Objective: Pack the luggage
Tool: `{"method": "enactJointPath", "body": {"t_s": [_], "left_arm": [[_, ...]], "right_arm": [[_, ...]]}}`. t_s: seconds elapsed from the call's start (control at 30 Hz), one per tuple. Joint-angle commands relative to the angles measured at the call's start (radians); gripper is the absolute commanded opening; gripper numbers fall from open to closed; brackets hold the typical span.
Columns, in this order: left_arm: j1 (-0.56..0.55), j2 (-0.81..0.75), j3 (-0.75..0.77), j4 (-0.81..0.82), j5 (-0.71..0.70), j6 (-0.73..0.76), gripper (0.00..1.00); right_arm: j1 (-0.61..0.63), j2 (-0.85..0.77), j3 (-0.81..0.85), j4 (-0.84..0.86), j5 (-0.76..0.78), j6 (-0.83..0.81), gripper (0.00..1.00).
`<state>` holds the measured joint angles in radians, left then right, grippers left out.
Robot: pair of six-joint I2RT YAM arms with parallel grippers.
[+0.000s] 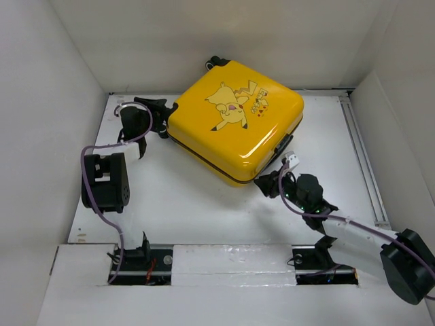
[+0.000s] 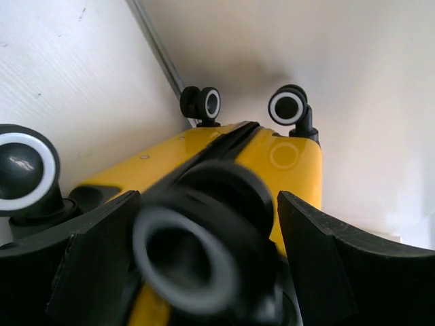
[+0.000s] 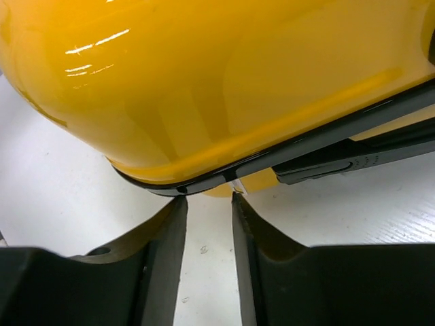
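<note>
Luggage [image 1: 234, 119] flat on white table [image 1: 177, 204], white walls [image 1: 61, 75]; left jaws wide, right jaws narrow.

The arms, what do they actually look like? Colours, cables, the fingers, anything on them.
Both are mostly black. The left arm has a boxy black motor housing, with a looping purple cable beside it. The right arm has a pale tubular link and a second purple cable. The fingers are matte black wedges, narrowing towards the tips.
</note>
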<state>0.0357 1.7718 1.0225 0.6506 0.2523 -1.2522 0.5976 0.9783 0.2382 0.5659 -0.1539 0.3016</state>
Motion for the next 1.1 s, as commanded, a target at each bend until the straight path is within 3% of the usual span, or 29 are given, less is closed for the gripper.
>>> {"method": "enactJointPath", "body": {"t_s": [0.0, 0.13, 0.3, 0.33, 0.37, 0.5, 0.73, 0.8, 1.07], "left_arm": [[0.010, 0.012, 0.033, 0.145, 0.038, -0.056, 0.75], [0.010, 0.012, -0.015, 0.236, 0.025, -0.113, 0.69], [0.010, 0.012, -0.053, 0.316, 0.016, -0.145, 0.49], [0.010, 0.002, -0.053, 0.316, 0.016, -0.145, 0.43], [0.010, -0.009, -0.053, 0.331, 0.016, -0.145, 0.27], [0.010, -0.047, -0.033, 0.307, 0.034, -0.115, 0.00], [0.010, -0.132, 0.091, 0.156, 0.038, -0.018, 0.00], [0.010, -0.144, 0.125, 0.123, 0.038, 0.002, 0.00], [0.010, -0.108, 0.189, 0.058, 0.038, 0.013, 0.00]], "right_arm": [[0.010, 0.000, 0.001, 0.049, 0.025, 0.030, 0.36], [0.021, 0.009, -0.008, 0.060, 0.025, 0.050, 0.36], [0.031, 0.010, -0.008, 0.049, 0.054, 0.050, 0.41], [0.031, 0.010, -0.008, 0.049, 0.066, 0.050, 0.41], [0.031, -0.001, -0.008, 0.039, 0.080, 0.050, 0.41], [0.031, -0.001, -0.027, 0.063, 0.114, 0.041, 0.41], [0.007, -0.015, -0.050, 0.095, 0.079, 0.031, 0.41], [-0.004, -0.015, -0.050, 0.104, 0.089, 0.016, 0.46], [-0.025, 0.166, 0.038, 0.229, 0.030, -0.082, 0.48]]}}
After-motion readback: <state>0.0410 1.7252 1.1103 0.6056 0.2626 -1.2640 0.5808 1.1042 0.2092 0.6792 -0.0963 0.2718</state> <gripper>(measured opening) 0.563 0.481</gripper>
